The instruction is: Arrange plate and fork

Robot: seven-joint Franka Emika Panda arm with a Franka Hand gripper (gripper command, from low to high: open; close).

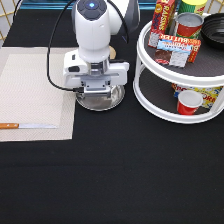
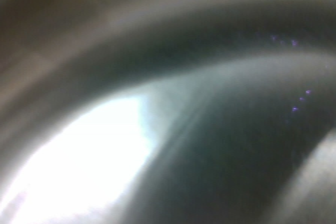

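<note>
The round shiny silver plate (image 1: 113,99) lies on the black table just right of the beige placemat (image 1: 30,95). My gripper (image 1: 99,94) is straight above it, down at the plate, and the white hand hides most of the plate. The wrist view is filled by a close shiny metal surface, the plate (image 2: 150,150). The fork is not in view. A knife (image 1: 30,126) with an orange-brown handle and a long flat blade lies on the placemat near its bottom edge.
A white two-tier turntable rack (image 1: 150,97) stands at the exterior view's right with cans, boxes and a red cup (image 1: 189,102). A dark bowl (image 1: 216,27) sits at the top right. A tan wooden disc (image 1: 113,52) peeks out behind the arm.
</note>
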